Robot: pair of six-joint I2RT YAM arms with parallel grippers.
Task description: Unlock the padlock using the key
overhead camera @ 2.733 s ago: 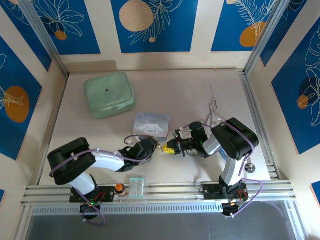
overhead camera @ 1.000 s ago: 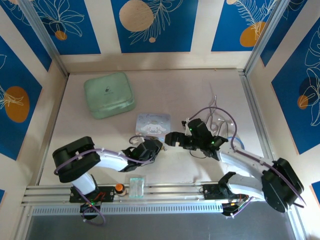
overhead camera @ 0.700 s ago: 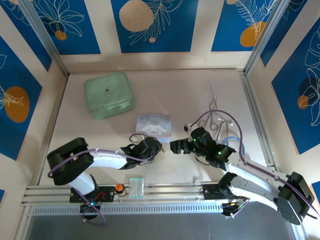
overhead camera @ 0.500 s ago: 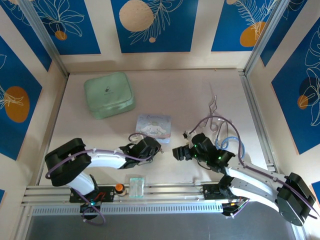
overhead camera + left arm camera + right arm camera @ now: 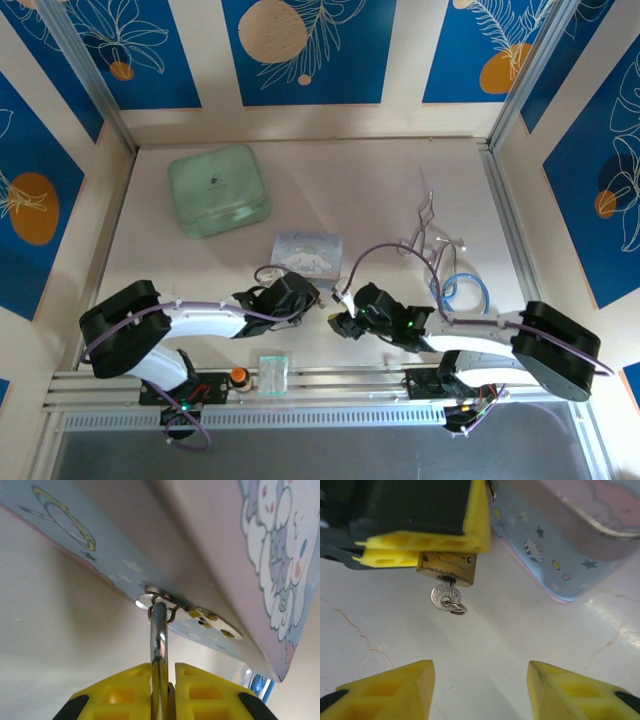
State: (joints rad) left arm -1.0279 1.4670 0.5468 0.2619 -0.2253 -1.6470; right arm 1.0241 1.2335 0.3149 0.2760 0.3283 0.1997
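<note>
The left gripper (image 5: 162,682) was clamped on the padlock (image 5: 448,568), yellow fingers (image 5: 200,690) pinching the silver shackle (image 5: 159,640). The shackle ran up through the hasp (image 5: 165,600) on the pale blue cartoon-printed tin (image 5: 265,555), so the lock hung at the tin's near edge, brass body held just off the table (image 5: 485,640).

Over to the right wrist view, and there was the key (image 5: 444,598). It sat in the end face of the brass body, its blade apparently seated in the keyhole, its round bow and a small split ring (image 5: 455,607) sticking straight out toward the camera.

The right gripper (image 5: 480,680) was wide open and empty, one yellow tip on each side of the lower frame.

Here was what mattered. The key lay dead ahead of the right gripper but left of its centre line, nearer the left-hand tip, and well short of the jaws. Its long axis pointed roughly back along the approach. From above, the two grippers faced each other nose to nose in front of the tin, with the right one free.

By my read, the right gripper needed to shift across, advance until the bow sat between the tips, close on it, then roll the wrist about that axis. The bow was tiny and the ring could foul the grip.
</note>
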